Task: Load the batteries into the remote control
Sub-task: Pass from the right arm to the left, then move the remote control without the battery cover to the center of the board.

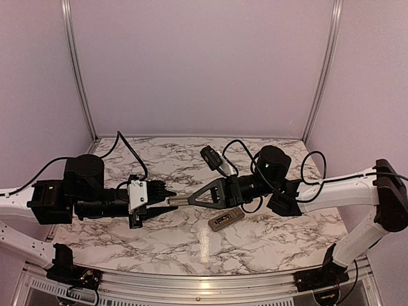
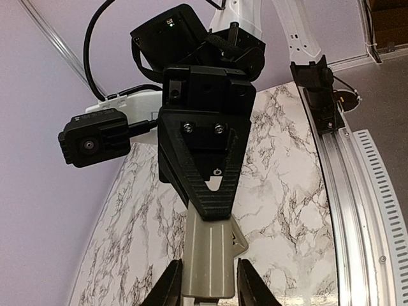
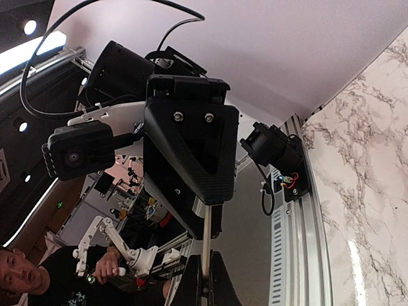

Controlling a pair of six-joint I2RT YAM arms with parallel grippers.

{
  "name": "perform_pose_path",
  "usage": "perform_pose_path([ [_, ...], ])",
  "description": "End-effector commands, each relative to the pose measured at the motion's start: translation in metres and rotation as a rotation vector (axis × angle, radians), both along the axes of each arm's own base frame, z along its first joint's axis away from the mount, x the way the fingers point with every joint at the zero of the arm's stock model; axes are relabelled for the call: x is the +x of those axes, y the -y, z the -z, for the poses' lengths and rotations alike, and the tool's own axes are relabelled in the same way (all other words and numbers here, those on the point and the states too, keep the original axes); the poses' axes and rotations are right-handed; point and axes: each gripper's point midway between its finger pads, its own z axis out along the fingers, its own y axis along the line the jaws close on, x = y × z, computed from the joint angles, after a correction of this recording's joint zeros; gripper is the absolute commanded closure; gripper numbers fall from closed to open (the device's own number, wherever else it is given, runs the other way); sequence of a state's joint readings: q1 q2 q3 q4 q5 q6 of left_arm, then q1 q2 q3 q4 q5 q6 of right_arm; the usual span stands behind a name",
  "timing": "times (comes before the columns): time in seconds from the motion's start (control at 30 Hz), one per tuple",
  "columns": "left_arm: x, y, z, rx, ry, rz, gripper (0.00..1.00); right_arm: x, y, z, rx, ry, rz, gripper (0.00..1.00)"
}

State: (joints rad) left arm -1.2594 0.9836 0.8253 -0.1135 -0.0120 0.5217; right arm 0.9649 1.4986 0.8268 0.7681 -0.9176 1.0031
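Observation:
A flat grey ribbed plate (image 1: 181,200), seemingly the remote control's battery cover, hangs in the air between both grippers. My right gripper (image 1: 190,199) is shut on the plate's thin far end; in the right wrist view the plate (image 3: 206,242) shows edge-on between the right gripper's (image 3: 205,264) fingers. My left gripper (image 2: 209,271) flanks the plate's (image 2: 207,255) near end, its fingers pressed to both long sides. The remote control (image 1: 226,220) lies on the marble table below the right gripper, greyish back up. Batteries show in its open compartment.
The marble table (image 1: 159,248) ends in a metal rail (image 1: 210,290) at the near side. Black cables (image 1: 131,153) loop over both arms. Lilac walls close the back and sides. A person (image 3: 25,274) sits beyond the table's edge.

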Motion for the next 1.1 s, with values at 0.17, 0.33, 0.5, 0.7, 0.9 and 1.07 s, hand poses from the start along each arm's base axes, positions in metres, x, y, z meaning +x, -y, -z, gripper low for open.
perform_pose_path([
  [0.17,0.001,0.000,-0.004,0.030,0.024,-0.007,0.84,0.003,-0.002,-0.015,0.030,-0.004,-0.013,1.00],
  [0.33,0.003,-0.002,0.002,0.020,-0.032,-0.041,0.90,0.026,0.010,-0.008,0.012,0.000,0.050,0.46],
  [0.5,0.006,-0.007,0.010,-0.040,-0.143,-0.094,0.90,0.104,0.055,0.035,-0.191,0.092,0.371,0.31],
  [0.7,0.015,-0.003,0.037,-0.080,-0.306,-0.145,0.89,0.179,0.126,0.126,-0.559,0.135,0.695,0.30],
  [0.9,0.033,0.005,0.064,-0.091,-0.399,-0.173,0.89,0.204,0.157,0.185,-0.779,0.170,0.792,0.31],
  [1.07,0.039,0.012,0.084,-0.082,-0.438,-0.169,0.88,0.199,0.166,0.220,-0.896,0.144,0.742,0.32],
])
